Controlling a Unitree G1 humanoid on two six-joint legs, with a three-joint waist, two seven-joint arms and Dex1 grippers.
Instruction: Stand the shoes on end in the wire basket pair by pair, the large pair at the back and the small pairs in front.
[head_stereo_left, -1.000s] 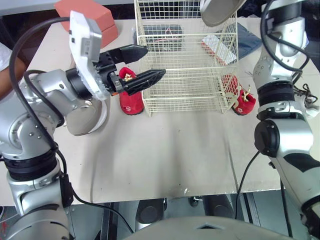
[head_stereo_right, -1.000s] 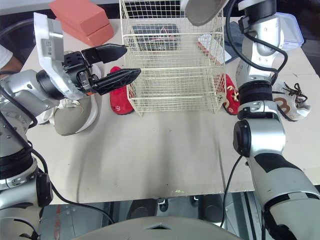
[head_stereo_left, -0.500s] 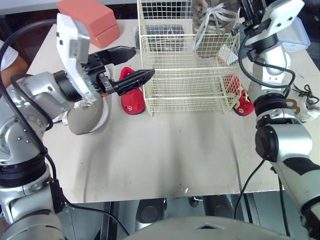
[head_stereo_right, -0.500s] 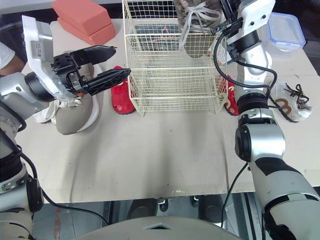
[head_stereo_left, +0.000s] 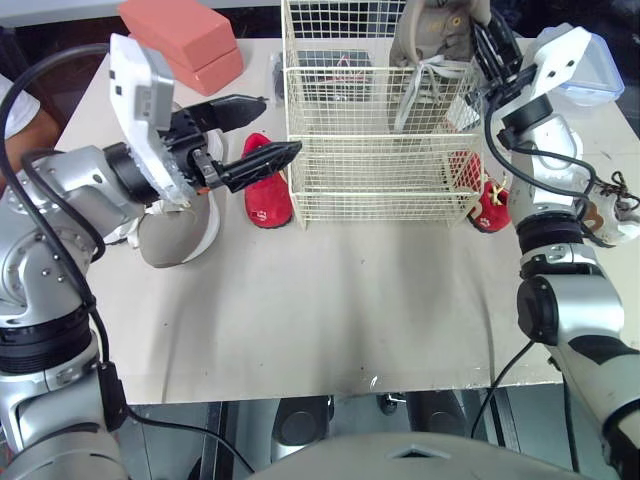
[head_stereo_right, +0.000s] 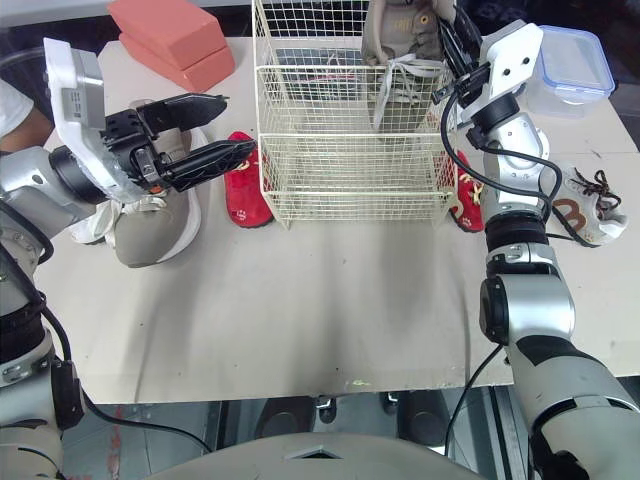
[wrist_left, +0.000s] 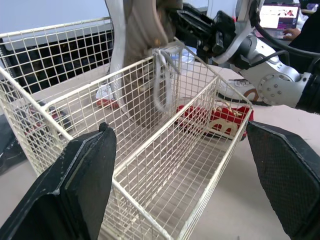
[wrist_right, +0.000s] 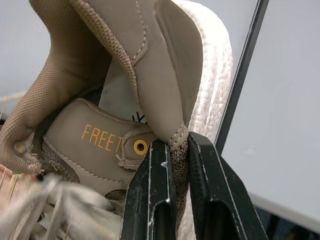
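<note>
Left gripper (head_stereo_left: 283, 124) spread, empty, above loose tan sneaker (head_stereo_left: 178, 232) and red shoe (head_stereo_left: 264, 196), just left of wire basket (head_stereo_left: 380, 185). Right gripper (wrist_right: 178, 146) pinching held tan sneaker (head_stereo_left: 432, 40) by its upper edge. The sneaker is partly inside the basket's back right, laces dangling.

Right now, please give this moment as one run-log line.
right gripper: shut on tan shoe, at wire basket back | left gripper: open

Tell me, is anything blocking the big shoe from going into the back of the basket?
Nothing clear does. The right gripper holds the big shoe hanging into the wire basket's back part. A dark thing shows through the wires there; inside or behind, I cannot tell.
</note>
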